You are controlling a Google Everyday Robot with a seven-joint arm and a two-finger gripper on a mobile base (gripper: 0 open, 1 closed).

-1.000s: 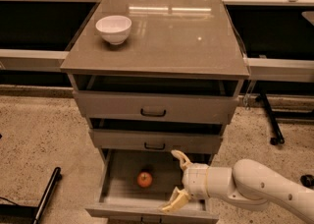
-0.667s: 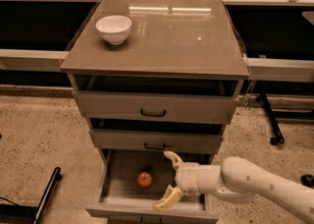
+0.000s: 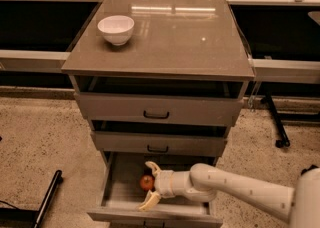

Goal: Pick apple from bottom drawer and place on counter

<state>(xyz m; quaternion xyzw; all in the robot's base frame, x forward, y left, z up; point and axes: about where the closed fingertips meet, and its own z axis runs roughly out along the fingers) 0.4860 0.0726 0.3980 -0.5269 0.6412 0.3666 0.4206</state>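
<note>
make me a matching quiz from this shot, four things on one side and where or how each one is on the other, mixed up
Things:
1. apple
2. white bowl
3. gripper
4. bottom drawer

Place or state:
a. pulled out, the lowest of three
b. standing on the counter
c. open, reaching into the drawer with one finger on each side of the fruit
d. lying on the grey drawer floor

Pairs: 1-d, 2-b, 3-c, 4-a
</note>
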